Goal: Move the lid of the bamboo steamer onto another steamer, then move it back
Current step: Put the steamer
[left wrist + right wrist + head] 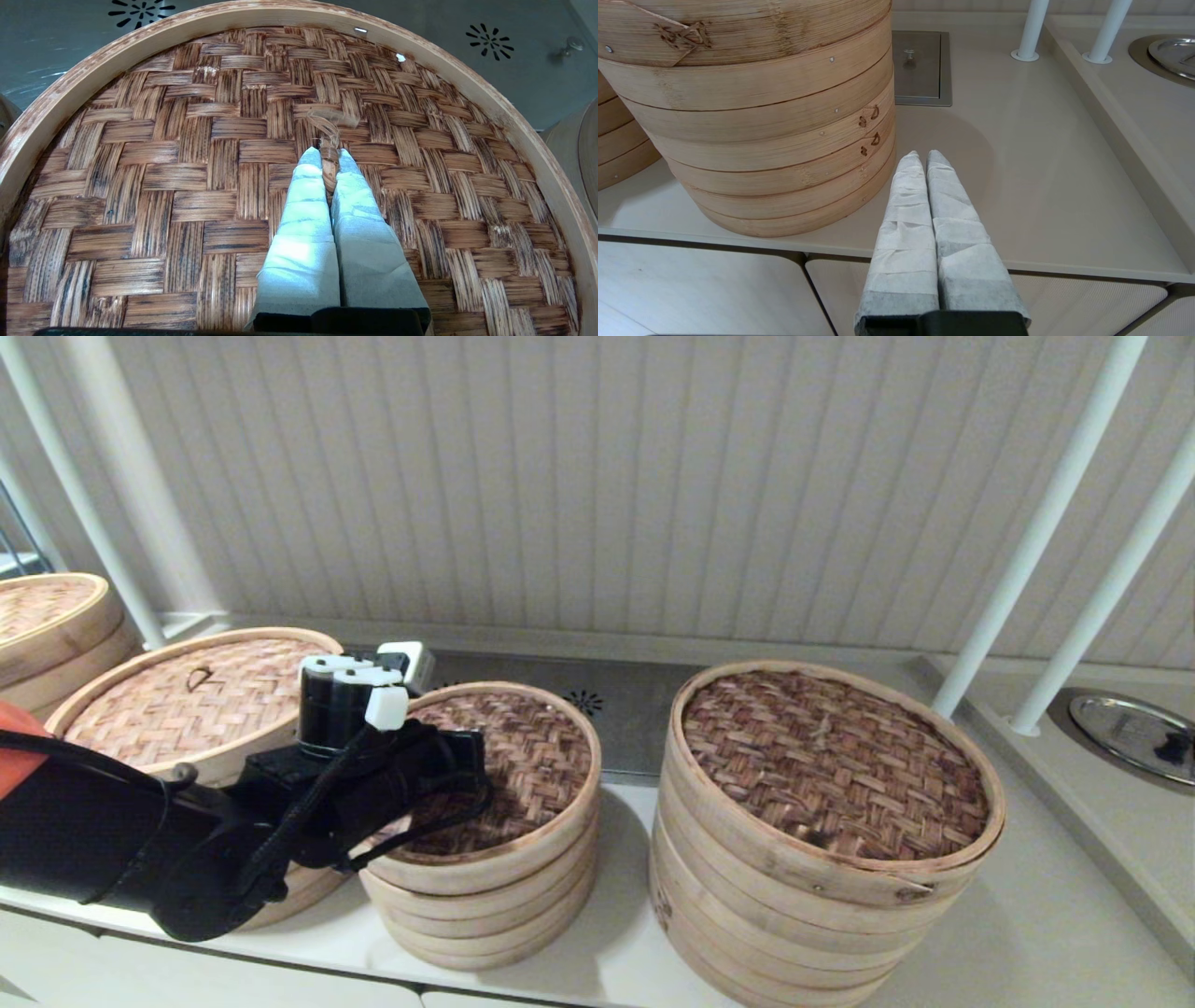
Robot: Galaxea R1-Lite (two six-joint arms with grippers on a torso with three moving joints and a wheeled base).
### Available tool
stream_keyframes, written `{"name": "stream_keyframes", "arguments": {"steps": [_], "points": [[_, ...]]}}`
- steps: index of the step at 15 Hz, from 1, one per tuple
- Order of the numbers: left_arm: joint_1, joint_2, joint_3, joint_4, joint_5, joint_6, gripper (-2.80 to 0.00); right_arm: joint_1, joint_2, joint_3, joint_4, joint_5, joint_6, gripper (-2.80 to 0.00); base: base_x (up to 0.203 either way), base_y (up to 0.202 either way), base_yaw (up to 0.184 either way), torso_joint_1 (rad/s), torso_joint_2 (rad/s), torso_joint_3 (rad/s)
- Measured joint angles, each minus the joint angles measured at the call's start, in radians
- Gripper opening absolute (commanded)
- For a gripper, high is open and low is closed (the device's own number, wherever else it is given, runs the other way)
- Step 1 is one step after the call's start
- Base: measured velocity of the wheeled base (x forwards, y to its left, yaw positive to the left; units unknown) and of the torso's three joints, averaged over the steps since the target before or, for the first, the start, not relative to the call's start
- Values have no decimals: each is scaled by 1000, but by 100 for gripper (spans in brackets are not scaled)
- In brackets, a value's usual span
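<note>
Left gripper (329,161) pinches the mottled brown bamboo steamer lid (187,186) by its loop.

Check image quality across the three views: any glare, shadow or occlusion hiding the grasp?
Head view: the left arm hides the near part of the bamboo steamer lid and its handle; the largest steamer casts a soft shadow. Left wrist view: bright glare on the fingers, weave sharp, left tool closed on the loop handle. Right wrist view: right tool sharp over the counter, no glare.
</note>
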Motion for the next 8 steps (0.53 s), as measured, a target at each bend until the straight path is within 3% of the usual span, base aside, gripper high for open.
{"name": "stream_keyframes", "arguments": {"steps": [8], "points": [[1, 20, 3, -8, -1, -3, -280, 0, 0, 0, 0, 0, 0, -280, 0, 0, 0, 0, 0, 0]]}}
